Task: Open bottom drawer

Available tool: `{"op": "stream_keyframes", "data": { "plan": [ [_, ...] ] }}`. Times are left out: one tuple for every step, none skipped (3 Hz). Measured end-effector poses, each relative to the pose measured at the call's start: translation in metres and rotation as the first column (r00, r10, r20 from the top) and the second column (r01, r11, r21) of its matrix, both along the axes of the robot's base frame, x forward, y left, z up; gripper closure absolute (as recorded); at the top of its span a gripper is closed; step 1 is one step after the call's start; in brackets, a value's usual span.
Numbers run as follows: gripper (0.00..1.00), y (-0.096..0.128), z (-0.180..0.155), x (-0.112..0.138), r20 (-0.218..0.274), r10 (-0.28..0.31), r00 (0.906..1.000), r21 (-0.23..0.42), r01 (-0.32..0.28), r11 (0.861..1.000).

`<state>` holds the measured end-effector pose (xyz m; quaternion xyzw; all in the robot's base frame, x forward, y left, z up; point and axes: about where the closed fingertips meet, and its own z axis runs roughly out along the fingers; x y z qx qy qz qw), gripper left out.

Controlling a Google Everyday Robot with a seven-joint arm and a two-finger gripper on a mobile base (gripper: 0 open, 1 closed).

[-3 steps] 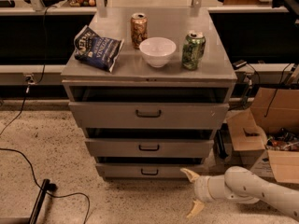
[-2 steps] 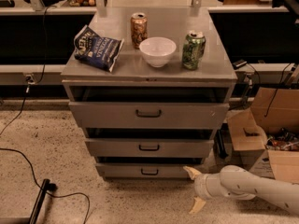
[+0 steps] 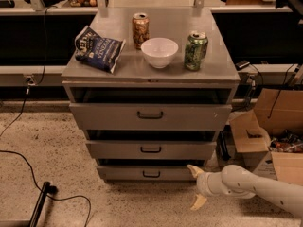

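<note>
Approach step judged in hand; gripper (image 3: 197, 187) low, fingers spread, nothing held; bottom drawer (image 3: 128, 172) just left of it; handle (image 3: 151, 174) further left, not yet grasped; leftward reach needed, then pull

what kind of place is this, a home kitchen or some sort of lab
Probably a lab or workshop, not a home: a grey metal cabinet stands on a speckled floor with loose cables and open cardboard boxes. The open gripper sits low at the right end of the bottom drawer.
</note>
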<state>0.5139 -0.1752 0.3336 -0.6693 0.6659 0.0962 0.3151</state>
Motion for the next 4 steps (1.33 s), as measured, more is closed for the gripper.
{"op": "stream_keyframes", "data": {
  "plan": [
    [0.0, -0.009, -0.041, 0.026, -0.046, -0.017, 0.9988, 0.022, 0.018, 1.0],
    [0.0, -0.044, -0.079, 0.064, -0.054, -0.099, 0.9937, 0.01, 0.099, 0.995],
    [0.0, -0.057, -0.088, 0.079, -0.017, -0.154, 0.9879, 0.017, 0.155, 0.988],
    [0.0, -0.054, -0.092, 0.08, -0.018, -0.153, 0.9881, -0.002, 0.153, 0.988]
  ]
}}
